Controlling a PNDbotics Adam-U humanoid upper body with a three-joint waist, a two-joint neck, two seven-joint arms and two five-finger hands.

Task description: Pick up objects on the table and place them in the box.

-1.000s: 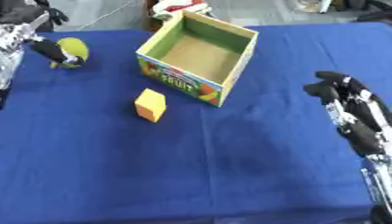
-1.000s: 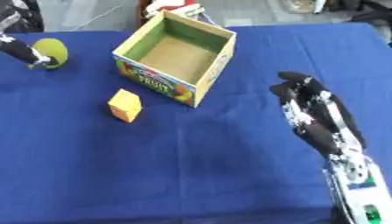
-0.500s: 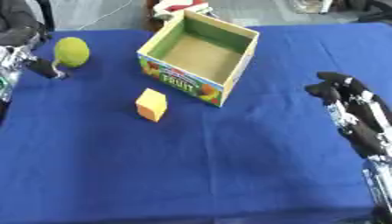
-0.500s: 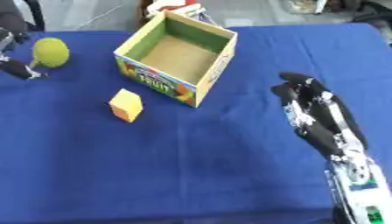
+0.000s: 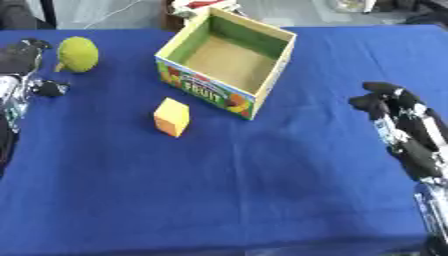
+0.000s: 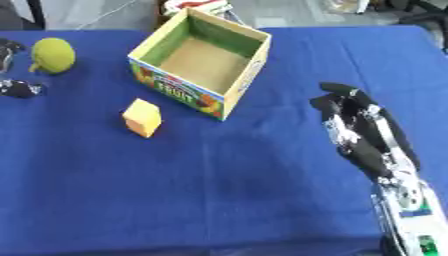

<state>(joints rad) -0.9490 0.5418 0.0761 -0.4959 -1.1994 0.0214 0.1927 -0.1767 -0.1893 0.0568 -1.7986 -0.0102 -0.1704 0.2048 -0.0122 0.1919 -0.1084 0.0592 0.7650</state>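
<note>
Left eye view, contents of a table (image 5: 219, 200) under blue cloth. Item one: cardboard box (image 5: 229, 61), open at the top, printed fruit label on its near wall, standing near the far edge at about mid-width, and empty as far as its floor shows. Item two: orange block (image 5: 172, 116), cube-shaped, lying just in front of the box's near-left corner and apart from it; it looks stiff, light and flat-sided, probably best taken by pinching two opposite faces from above. Item three: round green fruit (image 5: 77, 53) with a rough skin and a short stalk, near the far left corner; likely light and perhaps a toy, but it could roll, so a wrap around its widest part would suit it better than a fingertip pinch. Left hand (image 5: 19, 59): at the table's left edge just beside the fruit, black thumb tip below it; whether it touches the fruit, and how its fingers are set, cannot be told. Right hand (image 6: 359, 127): over the right side of the table, well apart from every item, fingers loosely bent and holding nothing. Neither item is in the box yet.
</note>
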